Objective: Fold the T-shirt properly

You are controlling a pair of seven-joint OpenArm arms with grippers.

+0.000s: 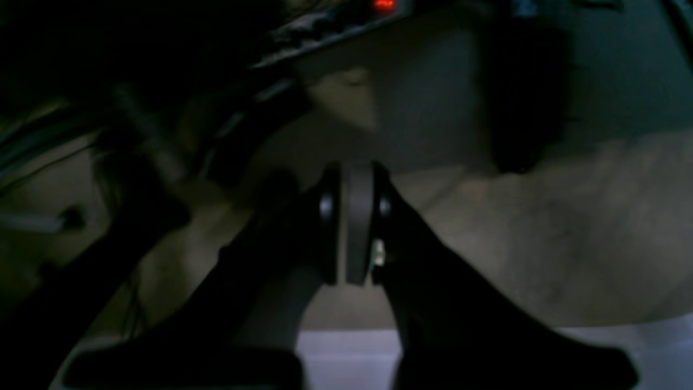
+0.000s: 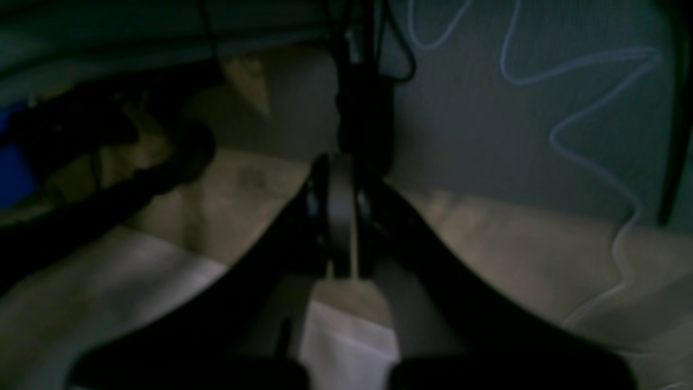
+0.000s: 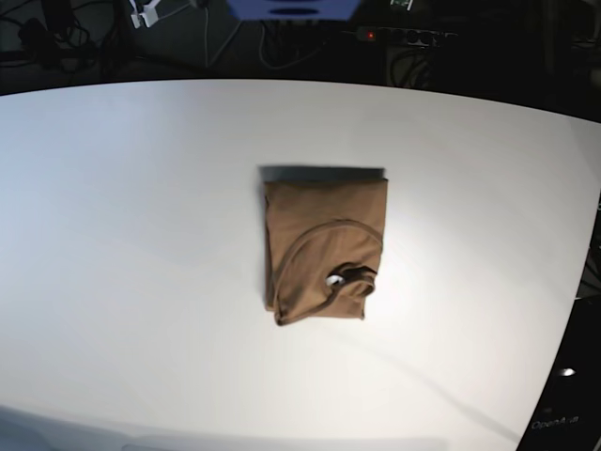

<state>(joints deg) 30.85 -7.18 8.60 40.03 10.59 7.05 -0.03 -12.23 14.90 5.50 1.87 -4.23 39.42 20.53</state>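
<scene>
The tan-brown T-shirt (image 3: 324,225) lies folded into a compact upright rectangle in the middle of the white table (image 3: 141,235), its round neckline showing on top toward the near end. Neither arm appears in the base view. The left wrist view is dim; there my left gripper (image 1: 357,184) is shut, pads pressed together with nothing between them. My right gripper (image 2: 341,184) is likewise shut and empty in the dark right wrist view. The T-shirt cannot be made out in either wrist view.
Behind the table's far edge lie cables and a power strip with a red light (image 3: 371,35), plus a blue object (image 3: 291,7). A thin white cable (image 2: 595,162) snakes over a dark surface in the right wrist view. A red light (image 1: 383,5) glows above the left gripper.
</scene>
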